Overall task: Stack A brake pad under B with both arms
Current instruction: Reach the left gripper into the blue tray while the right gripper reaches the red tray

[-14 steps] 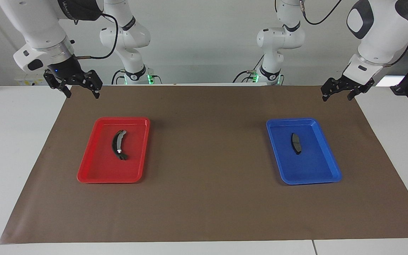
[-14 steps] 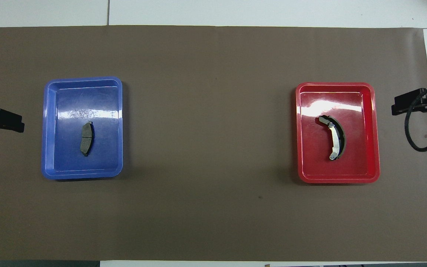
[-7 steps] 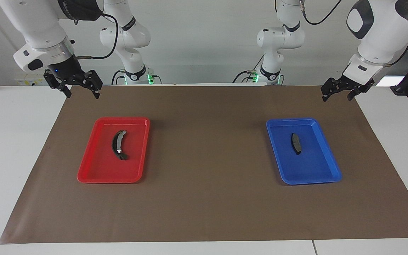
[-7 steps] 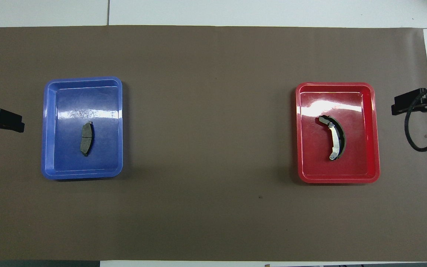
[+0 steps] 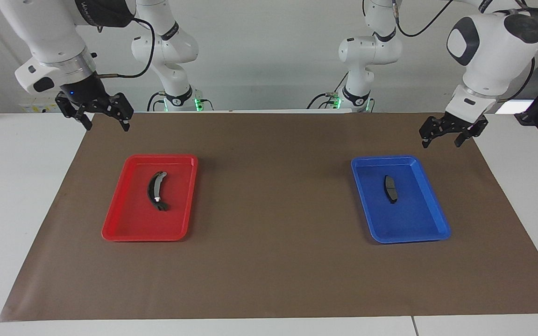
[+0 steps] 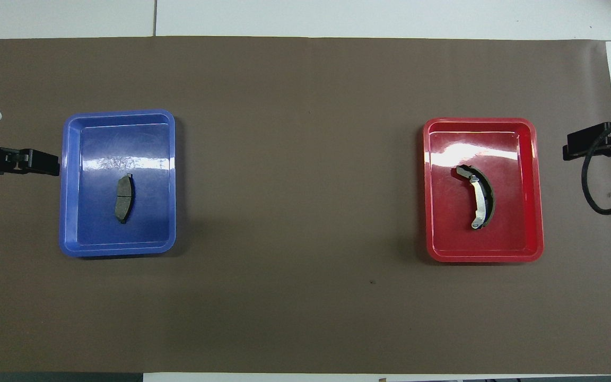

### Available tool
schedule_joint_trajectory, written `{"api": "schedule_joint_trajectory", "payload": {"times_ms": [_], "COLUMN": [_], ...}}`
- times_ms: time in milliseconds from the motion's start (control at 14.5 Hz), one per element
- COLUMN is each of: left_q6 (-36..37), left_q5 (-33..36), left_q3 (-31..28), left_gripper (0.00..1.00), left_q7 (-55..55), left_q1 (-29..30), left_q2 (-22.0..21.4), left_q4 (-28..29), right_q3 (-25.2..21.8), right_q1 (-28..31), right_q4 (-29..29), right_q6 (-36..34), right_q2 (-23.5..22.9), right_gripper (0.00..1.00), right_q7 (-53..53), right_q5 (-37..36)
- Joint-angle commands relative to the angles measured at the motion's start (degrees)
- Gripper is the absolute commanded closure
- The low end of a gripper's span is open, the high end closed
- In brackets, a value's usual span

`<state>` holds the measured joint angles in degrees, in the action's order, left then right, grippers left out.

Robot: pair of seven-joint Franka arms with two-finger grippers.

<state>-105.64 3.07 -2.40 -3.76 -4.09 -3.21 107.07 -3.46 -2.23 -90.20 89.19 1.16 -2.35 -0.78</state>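
The short dark brake pad A lies flat in the blue tray; it also shows in the overhead view. The long crescent piece B with its light strip lies in the red tray, also seen from above. My left gripper is open and empty, up over the mat just beside the blue tray's edge. My right gripper is open and empty, raised over the mat's side edge beside the red tray.
A brown mat covers the table's middle, with white table at both ends. The blue tray and red tray stand far apart. A black cable hangs by the right gripper.
My left gripper has come down and moved toward the blue tray. My right gripper has barely shifted. Both parts lie where they were.
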Motion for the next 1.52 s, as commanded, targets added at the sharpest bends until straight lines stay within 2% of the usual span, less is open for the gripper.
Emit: {"api": "schedule_joint_trajectory", "payload": {"times_ms": [0, 138, 414, 621, 897, 1034, 1172, 1310, 1379, 1448], "left_q6": [-7.36, -11.67, -20.99, -27.67, -35.75, -39.89, -41.57, -41.14, -41.05, -41.14], "left_q5": [0.36, 0.36, 0.36, 0.36, 0.36, 0.36, 0.36, 0.36, 0.36, 0.36], "left_q3": [0.11, 0.11, 0.11, 0.11, 0.11, 0.11, 0.11, 0.03, 0.03, 0.03], "left_gripper": [0.02, 0.02, 0.02, 0.03, 0.05, 0.07, 0.18, 0.59, 0.72, 0.80], "left_q7": [-0.63, -0.54, -0.46, -0.54, -0.63, -0.63, -0.63, -0.72, -0.81, -0.89], "left_q1": [-1.27, -2.50, -3.12, -3.03, -3.03, -2.95, -3.03, -3.03, -3.03, -3.12], "left_q2": [-2.16, -1.54, 0.04, 2.76, 5.57, 7.94, 10.05, 10.06, 10.06, 10.06], "left_q4": [8.04, 12.00, 19.21, 23.17, 28.00, 28.45, 28.37, 28.28, 28.28, 28.02], "right_q3": [0.38, 0.21, 0.29, 0.38, 0.38, 0.38, 0.38, 0.38, 0.38, 0.38], "right_q1": [0.56, 0.56, -0.06, -0.14, -1.89, -2.25, -2.17, -1.46, -1.11, -0.59], "right_q4": [-1.12, -1.64, -11.21, -18.41, -33.78, -37.41, -38.73, -40.22, -41.10, -41.63], "right_q6": [0.29, 0.37, 8.53, 19.40, 39.44, 46.31, 49.92, 51.52, 51.96, 52.92], "right_q2": [0.86, 1.03, 2.18, -0.19, -0.90, -3.35, -5.72, -7.22, -7.31, -7.32], "right_gripper": [0.00, 0.00, 0.00, 0.00, 0.00, 0.00, 0.00, 0.00, 0.00, 0.00], "right_q7": [-0.73, -0.20, -0.20, 1.47, 5.25, 6.30, 9.10, 11.22, 11.58, 11.58], "right_q5": [-0.10, -0.10, 0.16, 0.51, 0.87, 0.87, 0.87, 0.87, 0.87, 0.87]}}
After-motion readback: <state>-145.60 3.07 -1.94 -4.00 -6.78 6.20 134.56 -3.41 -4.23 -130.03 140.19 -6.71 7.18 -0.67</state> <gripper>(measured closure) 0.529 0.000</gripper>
